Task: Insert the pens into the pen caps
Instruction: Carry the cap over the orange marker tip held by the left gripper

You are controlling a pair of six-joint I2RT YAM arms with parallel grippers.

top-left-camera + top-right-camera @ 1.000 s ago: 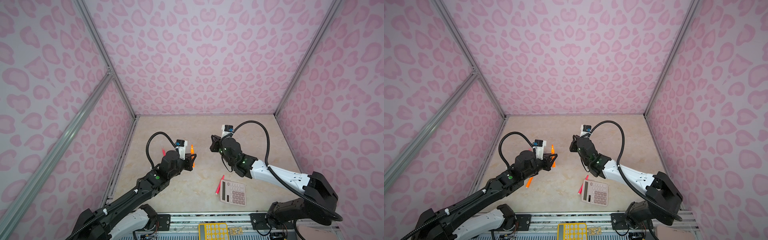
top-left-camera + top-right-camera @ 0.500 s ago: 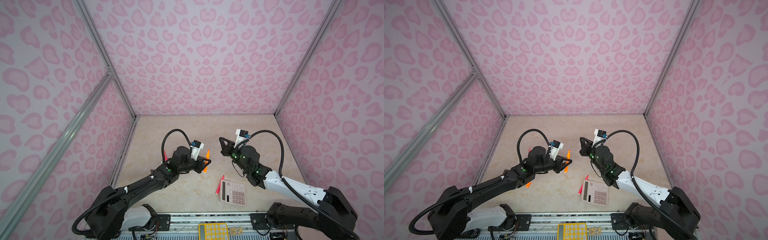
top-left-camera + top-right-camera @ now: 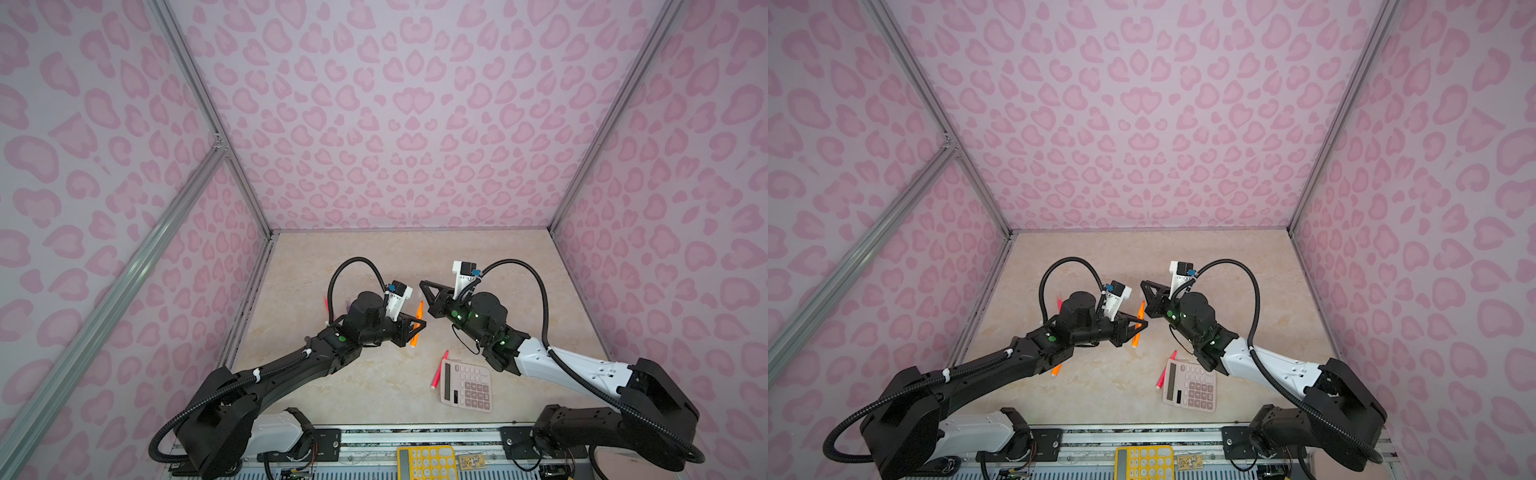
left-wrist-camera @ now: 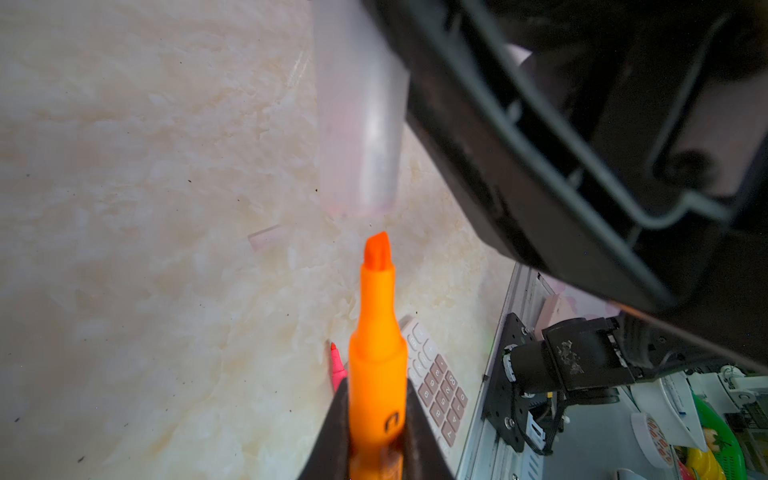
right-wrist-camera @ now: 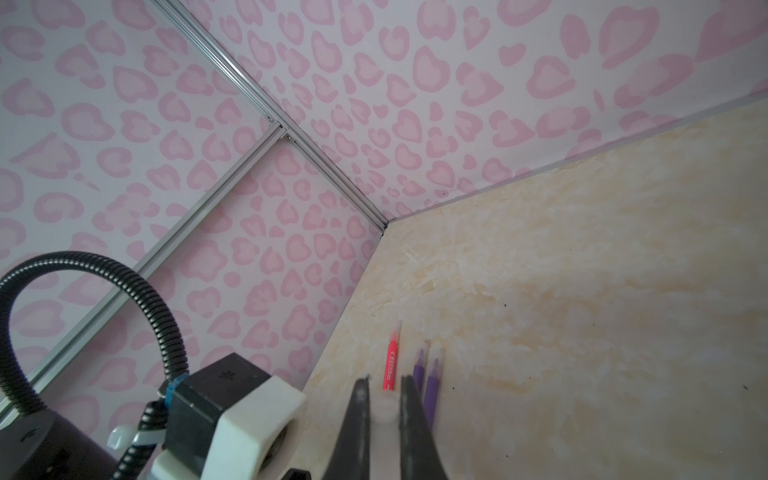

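Observation:
My left gripper is shut on an orange pen whose bare chisel tip points at the open mouth of a clear pen cap, with a small gap between them. My right gripper is shut on that cap. In both top views the two grippers meet above the table's middle, left gripper with the orange pen and right gripper facing it. A pink-red pen and two purple pens lie capped near the left wall.
An uncapped pink-red pen lies against a pink calculator. A second orange pen shows under my left arm. A loose clear cap lies on the beige table. A yellow calculator sits past the front edge.
My left gripper has carried the orange pen to the right, up to the right gripper. The right gripper has turned to face it and kept roughly its place.

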